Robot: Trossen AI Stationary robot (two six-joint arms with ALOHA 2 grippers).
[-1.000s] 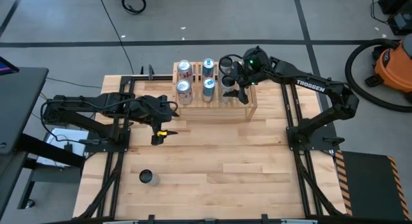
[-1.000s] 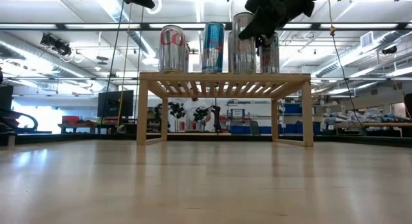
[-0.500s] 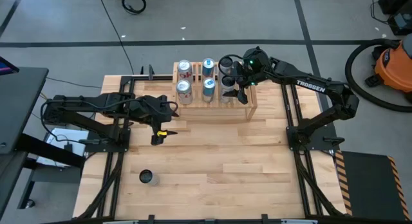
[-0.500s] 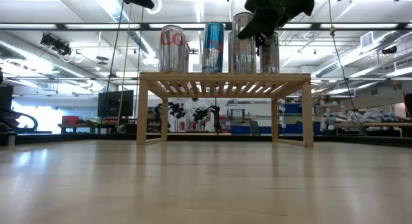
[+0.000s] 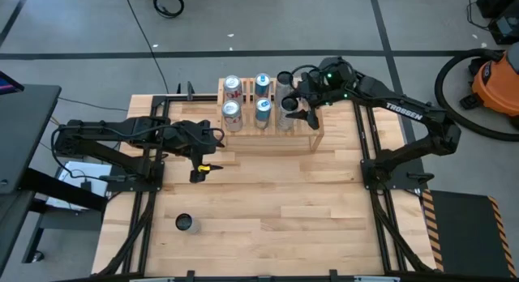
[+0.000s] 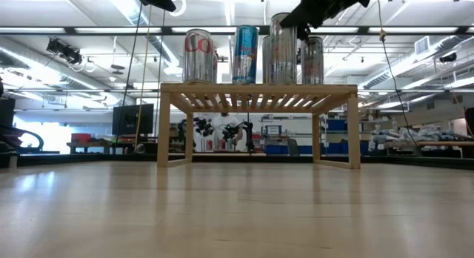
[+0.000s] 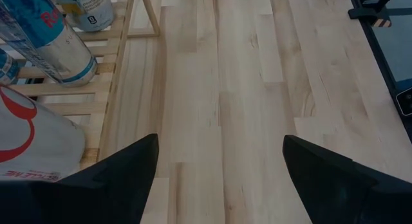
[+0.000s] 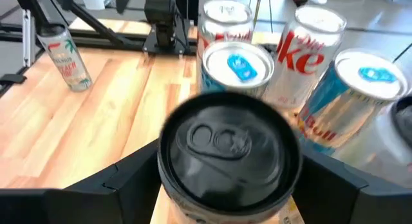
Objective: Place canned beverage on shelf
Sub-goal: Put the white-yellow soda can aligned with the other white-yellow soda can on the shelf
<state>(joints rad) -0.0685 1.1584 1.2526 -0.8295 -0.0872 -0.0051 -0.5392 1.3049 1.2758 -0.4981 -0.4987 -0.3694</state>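
Wooden table (image 5: 268, 201): shelf (image 5: 312, 138) holds seven cans; right gripper (image 5: 302, 102) released above them.

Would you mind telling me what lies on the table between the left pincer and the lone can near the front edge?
Nothing: in the high view, only bare wood separates the left pincer from the lone can.
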